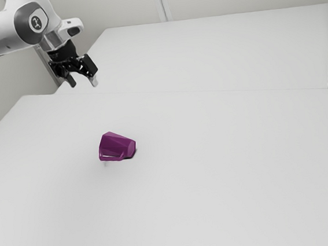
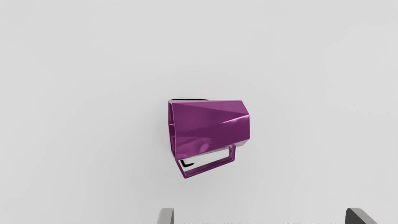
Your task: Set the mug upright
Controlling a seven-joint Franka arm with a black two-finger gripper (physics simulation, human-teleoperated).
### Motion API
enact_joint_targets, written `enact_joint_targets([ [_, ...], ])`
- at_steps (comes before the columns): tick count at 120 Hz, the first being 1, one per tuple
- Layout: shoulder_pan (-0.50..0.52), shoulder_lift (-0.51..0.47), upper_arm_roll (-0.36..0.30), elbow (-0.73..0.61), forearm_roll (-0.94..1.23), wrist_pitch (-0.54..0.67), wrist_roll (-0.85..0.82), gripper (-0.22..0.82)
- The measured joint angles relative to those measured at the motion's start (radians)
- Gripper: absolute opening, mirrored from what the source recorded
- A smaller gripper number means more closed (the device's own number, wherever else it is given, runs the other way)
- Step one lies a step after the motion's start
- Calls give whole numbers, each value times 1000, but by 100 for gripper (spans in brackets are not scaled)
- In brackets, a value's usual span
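Sideways on the smooth white bench (image 1: pixel 216 182) lies the faceted purple mug (image 2: pixel 211 124), handle (image 2: pixel 210 167) toward the wide-open black two-finger claw (image 1: pixel 83 82).

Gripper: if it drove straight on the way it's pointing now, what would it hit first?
Probably the purple mug lying on its side, though depth is unclear; the gripper might pass it and meet the tabletop.

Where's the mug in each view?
Exterior view: mug on its side on the table, in the view's left half, lower in the picture than the gripper.
Wrist view: beyond the open fingertips, between them and the far table surface.
Shared landmark: its handle.
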Motion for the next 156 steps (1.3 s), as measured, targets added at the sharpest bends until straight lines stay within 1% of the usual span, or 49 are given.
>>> enact_joint_targets([
  [20, 1, -2, 1, -14, -2, -5, 4, 60],
  [38, 12, -38, 6, -87, -16, -8, 7, 60],
  [45, 15, -62, 29, -127, -52, -9, 9, 60],
  [55, 26, -73, 99, -175, -157, -11, 28, 60],
  [60, 48, -69, 121, -191, -210, -11, 43, 60],
  [70, 87, -27, 138, -203, -303, -12, 79, 60],
  [85, 84, 54, 153, -205, -406, -10, 138, 60],
  [119, 155, 236, 156, -157, -533, -6, 265, 60],
  [140, 159, 298, 154, -150, -618, -3, 335, 60],
  [156, 161, 312, 151, -159, -707, -5, 391, 60],
])
